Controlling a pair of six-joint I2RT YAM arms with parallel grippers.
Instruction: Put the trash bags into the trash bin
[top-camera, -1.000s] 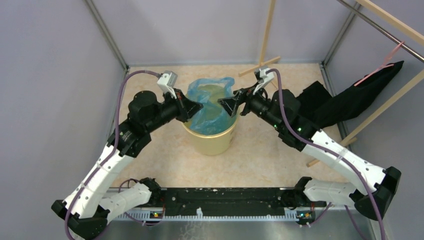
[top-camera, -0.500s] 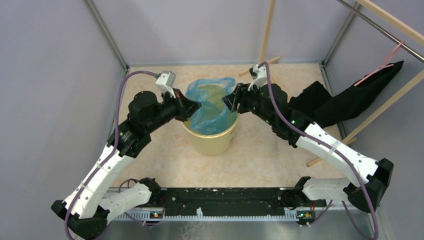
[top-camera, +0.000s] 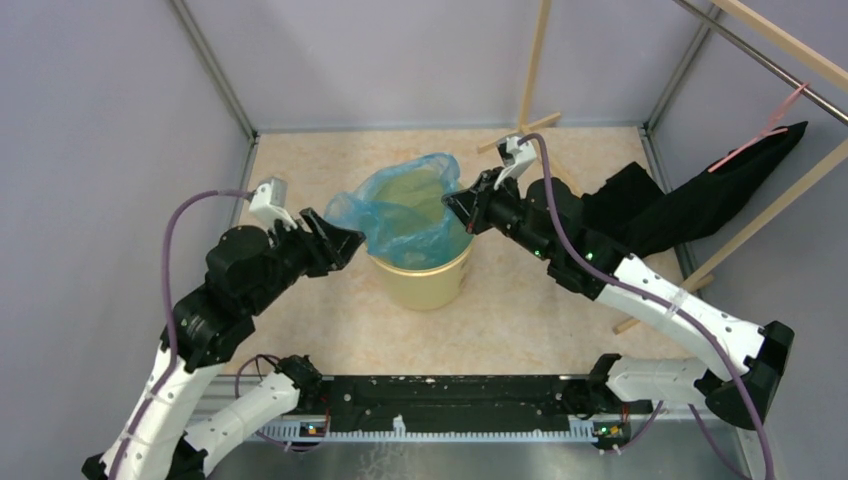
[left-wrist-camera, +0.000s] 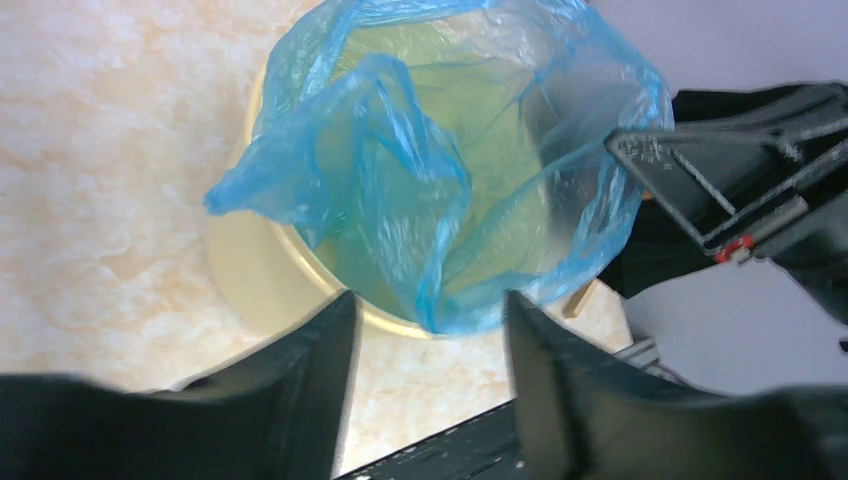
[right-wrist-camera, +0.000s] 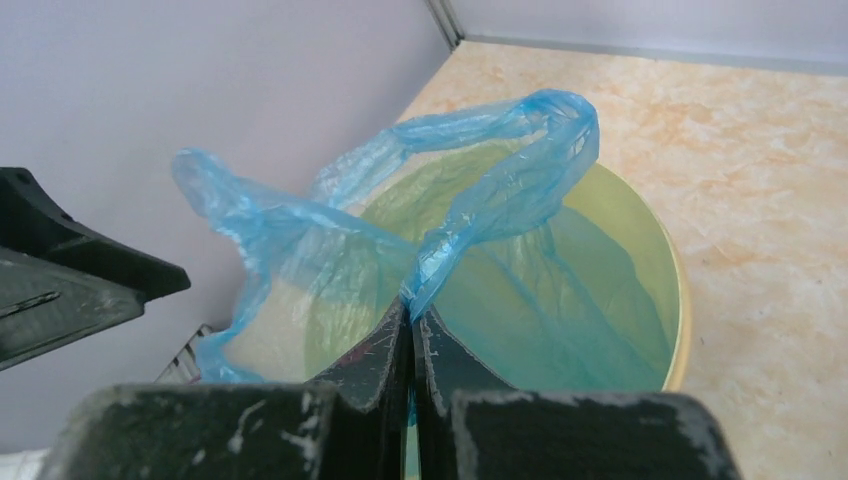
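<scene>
Left claw (top-camera: 347, 239) withdrew; right (right-wrist-camera: 410, 322) pinches bag (top-camera: 405, 208).

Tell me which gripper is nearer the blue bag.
Right. The right gripper is shut on the blue bag above the bin; the left gripper hangs open off its left side, holding nothing.

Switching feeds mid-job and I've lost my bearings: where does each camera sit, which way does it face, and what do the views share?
Top external: above and behind the bases, looking down at the table; both arms, open left gripper, right gripper shut on the light-blue trash bag.
Left wrist: looks down into the pale-yellow trash bin; own spread fingers.
Right wrist: looks along its shut fingers across the bin.
Shared: bag and bin in all three.
</scene>
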